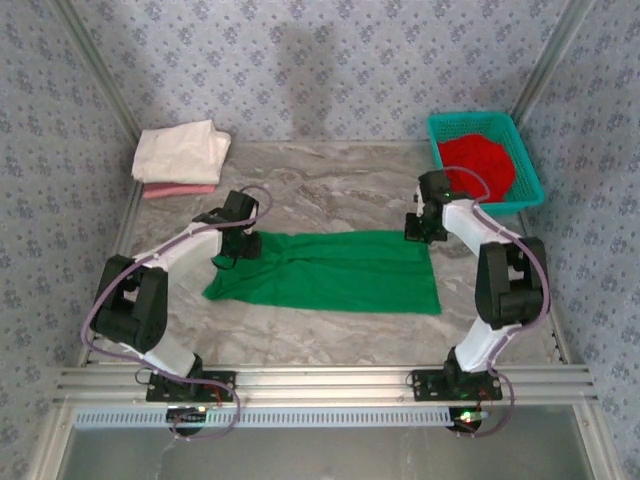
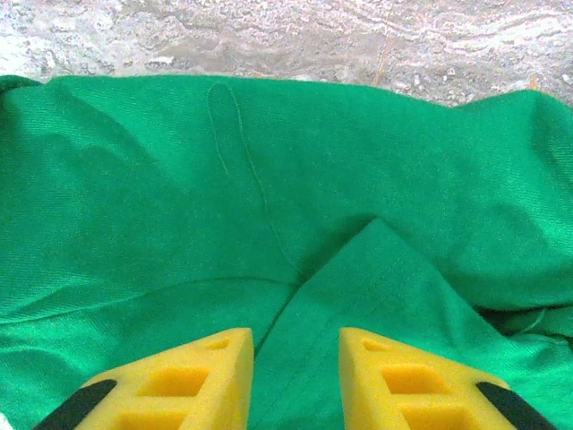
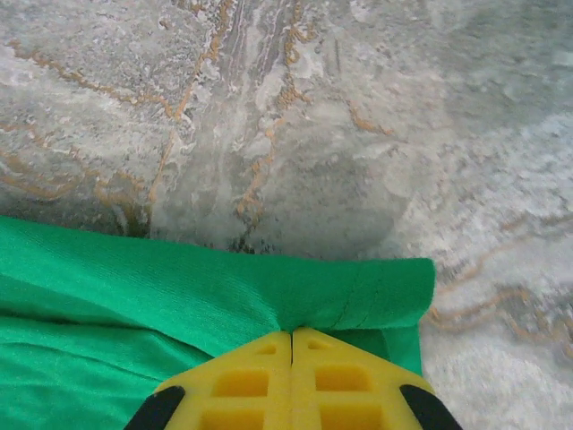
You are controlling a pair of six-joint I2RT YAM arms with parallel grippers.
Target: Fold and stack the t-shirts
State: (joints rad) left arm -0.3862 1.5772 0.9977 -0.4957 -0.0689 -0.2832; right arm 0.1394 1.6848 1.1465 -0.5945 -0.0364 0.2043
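Currently a fold is in hand: the bright green soft cloth t-shirt [image 1: 330,272] lies spread on the marble table [image 1: 330,190]. The right tool [image 3: 292,335] is clenched, apparently pinching its far corner. The left tool [image 2: 295,345] hangs released over the other end and should grip there next.

Even soft overhead light, faint shadows, slightly soft focus.

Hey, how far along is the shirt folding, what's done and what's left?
Done: the cream-white shirt lies folded on the pink shirt at the far left corner. In hand: the green shirt lies mid-table as a long band, the right gripper shut on its far right corner, the left gripper open over its left end. Left: finishing and stacking it, then the red shirt, bunched in the teal basket.
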